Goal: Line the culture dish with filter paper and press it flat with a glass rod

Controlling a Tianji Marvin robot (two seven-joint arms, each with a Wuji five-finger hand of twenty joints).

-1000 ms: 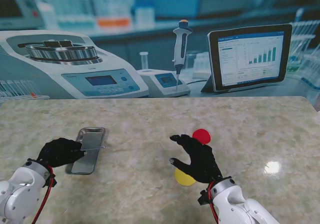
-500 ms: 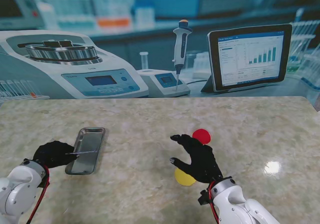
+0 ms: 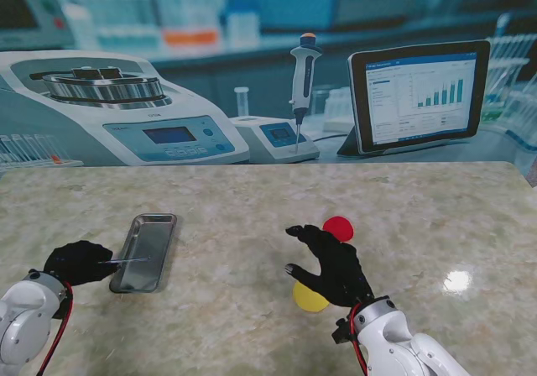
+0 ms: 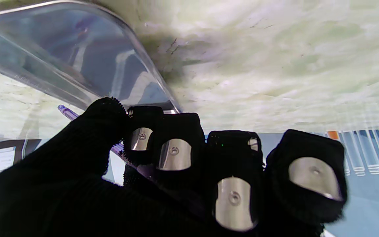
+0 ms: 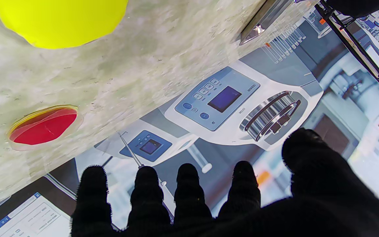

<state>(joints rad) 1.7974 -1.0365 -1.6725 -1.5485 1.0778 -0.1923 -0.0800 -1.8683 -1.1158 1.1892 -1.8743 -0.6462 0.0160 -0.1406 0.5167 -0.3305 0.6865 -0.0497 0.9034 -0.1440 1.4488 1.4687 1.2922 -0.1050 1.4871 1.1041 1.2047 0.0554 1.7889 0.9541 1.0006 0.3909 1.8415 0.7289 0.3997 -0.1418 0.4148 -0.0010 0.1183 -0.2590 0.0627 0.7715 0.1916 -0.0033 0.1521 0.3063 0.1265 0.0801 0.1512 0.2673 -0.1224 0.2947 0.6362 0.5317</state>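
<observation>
A pale marbled stone table (image 3: 252,191) carries the work; the robot's left hand (image 3: 77,262), in a black glove, is closed around a thin clear glass rod (image 3: 126,260), thumb against the curled fingers, with the rod's free end reaching out over a shallow rectangular steel tray (image 3: 148,250) that lies just to the hand's right; the left wrist view shows the rod pinched near the thumb and forefinger. The right hand (image 3: 329,265), also gloved in black, hovers with its fingers spread and grips nothing; just beyond its fingertips sits a shallow clear round culture dish with a red disc inside (image 3: 339,228), and nearer to me, partly hidden under the palm, lies a flat yellow round filter paper (image 3: 309,299). The dish does not yet appear lined with the yellow paper. Judging from this, the step in hand is lowering the rod back to the steel tray; it is best kept level and let go only once it rests in the tray, while the right hand stays still and open.
</observation>
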